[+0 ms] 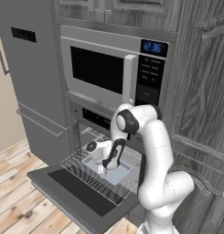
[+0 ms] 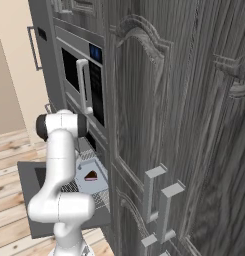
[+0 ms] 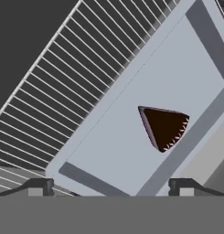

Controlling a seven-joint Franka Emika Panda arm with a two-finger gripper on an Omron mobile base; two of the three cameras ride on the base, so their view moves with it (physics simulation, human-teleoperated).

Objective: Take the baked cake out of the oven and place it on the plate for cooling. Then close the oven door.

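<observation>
The oven (image 1: 96, 119) sits under the microwave, and its wide door (image 1: 72, 194) lies folded down flat. A wire rack (image 1: 83, 176) is pulled out over the door and carries a pale grey baking tray (image 1: 120, 176). On the tray lies the cake (image 3: 164, 128), a dark brown wedge with a frilled edge; the right base view shows the cake (image 2: 91, 175) as well. My gripper (image 1: 103, 170) hangs just above the tray, pointing down. Both fingertips (image 3: 40, 186) stand wide apart with nothing between them, so the gripper (image 3: 111, 187) is open. The plate is out of view.
A microwave (image 1: 109, 68) with a vertical handle and blue clock is directly above the oven. A tall grey fridge (image 1: 31, 68) stands to the left, and dark wood cabinet doors (image 1: 200, 91) rise on the right. The floor is light wood (image 1: 13, 201).
</observation>
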